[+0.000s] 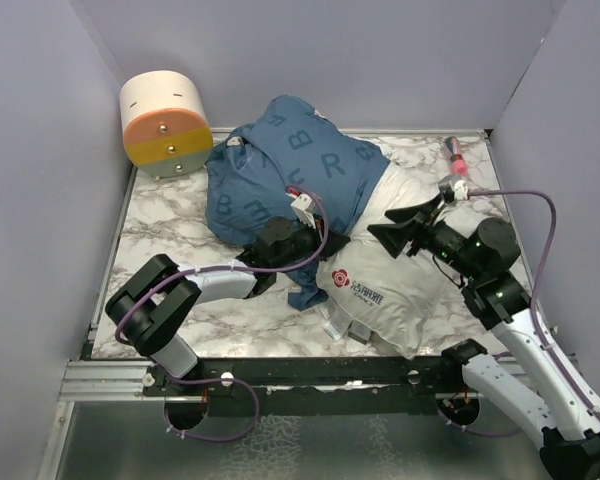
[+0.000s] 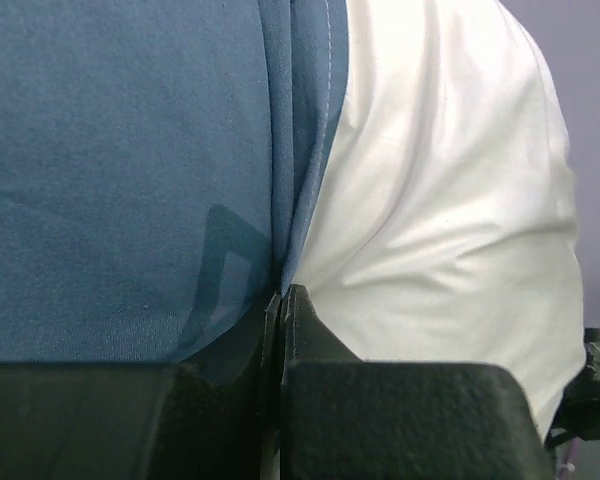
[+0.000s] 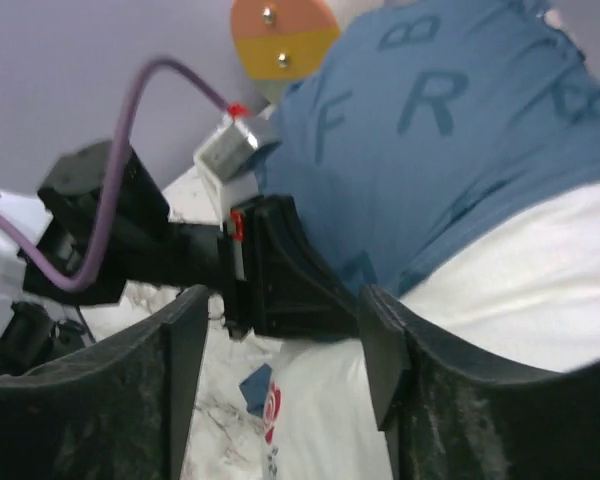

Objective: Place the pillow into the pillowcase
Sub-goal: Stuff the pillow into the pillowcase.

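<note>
1. We judge the task roughly half done. Seen from above, the pillowcase (image 1: 280, 165) covers the far end of the pillow (image 1: 380, 290), bunched up toward 11 o'clock on the table (image 1: 170, 230).
2. The near end of the pillow, with its printed label, sticks out bare toward 5 o'clock. The open hem of the pillowcase runs across the pillow's middle, from about 1 o'clock down to 7 o'clock.
3. The left gripper (image 1: 310, 245) sits right at that hem. In its wrist view the fingers are pressed together with a fold of blue cloth running down between them, so we read it as pinching the pillowcase edge, with the white pillow just to the 3 o'clock side of the pinch.
4. The right gripper (image 1: 392, 235) is at 3 o'clock of the left one, over the bare part of the pillow near the hem. Its jaws stand well apart with nothing between them. Whether a finger touches the pillow we cannot tell.
5. What is left, as we see it, is to draw the hem toward 5 o'clock over the exposed half while the pillow is held or pushed toward 11 o'clock, then work the corners in.
6. We cannot tell how far the hidden end reaches into the sack, or whether the cloth under the pillow has come along as far as the cloth on top.
7. A round yellow and orange drum (image 1: 163, 123) stands at 10 o'clock, just beside the pillowcase and clear of the work.
</note>
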`<move>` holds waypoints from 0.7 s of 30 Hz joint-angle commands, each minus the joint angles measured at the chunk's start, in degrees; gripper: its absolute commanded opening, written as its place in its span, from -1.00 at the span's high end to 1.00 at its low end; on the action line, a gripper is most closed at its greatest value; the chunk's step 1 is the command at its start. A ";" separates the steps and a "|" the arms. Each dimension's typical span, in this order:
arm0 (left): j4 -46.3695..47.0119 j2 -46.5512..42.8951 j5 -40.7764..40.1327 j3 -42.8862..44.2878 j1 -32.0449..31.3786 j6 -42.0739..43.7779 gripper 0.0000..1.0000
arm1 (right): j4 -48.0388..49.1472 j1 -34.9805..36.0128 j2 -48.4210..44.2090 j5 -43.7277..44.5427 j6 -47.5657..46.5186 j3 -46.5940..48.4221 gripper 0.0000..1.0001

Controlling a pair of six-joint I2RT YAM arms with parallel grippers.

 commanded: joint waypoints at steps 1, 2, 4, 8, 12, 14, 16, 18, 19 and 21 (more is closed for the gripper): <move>-6.39 2.94 9.03 -4.23 -2.00 -1.98 1.00 | -11.23 0.48 6.50 11.23 -2.99 9.23 -0.33; -6.46 2.67 8.87 -4.56 -1.99 -1.98 1.00 | -12.49 0.12 9.40 13.55 -3.61 11.42 -0.36; -6.77 1.72 8.43 -5.20 -1.99 -1.79 1.00 | -13.60 -2.01 14.64 14.98 -3.89 14.47 -0.38; -7.87 -0.45 7.36 -6.14 -1.97 -1.31 1.00 | -14.31 -7.02 17.36 16.48 -3.83 14.58 -0.38; -9.09 -2.62 7.38 -6.08 -1.96 -0.42 1.00 | -16.82 -8.24 18.35 18.60 -5.50 12.20 -0.37; -9.92 -3.85 7.50 -5.83 -1.96 0.19 1.00 | -16.28 -8.24 21.42 16.46 -5.86 10.35 -0.34; -11.30 -5.41 7.48 -4.99 -1.96 1.28 1.00 | -13.39 -8.24 25.55 11.33 -6.15 8.26 -0.21; -13.73 -6.99 7.72 -3.10 -1.98 3.07 1.00 | -9.78 -8.20 30.78 5.88 -5.53 6.96 0.10; -15.39 -7.69 7.95 -1.75 -1.98 4.41 1.00 | -7.85 -7.97 33.39 3.44 -4.92 6.66 0.27; -20.36 -8.75 8.76 2.16 -1.98 7.27 1.00 | -1.99 -7.39 37.06 0.32 -3.11 5.29 0.63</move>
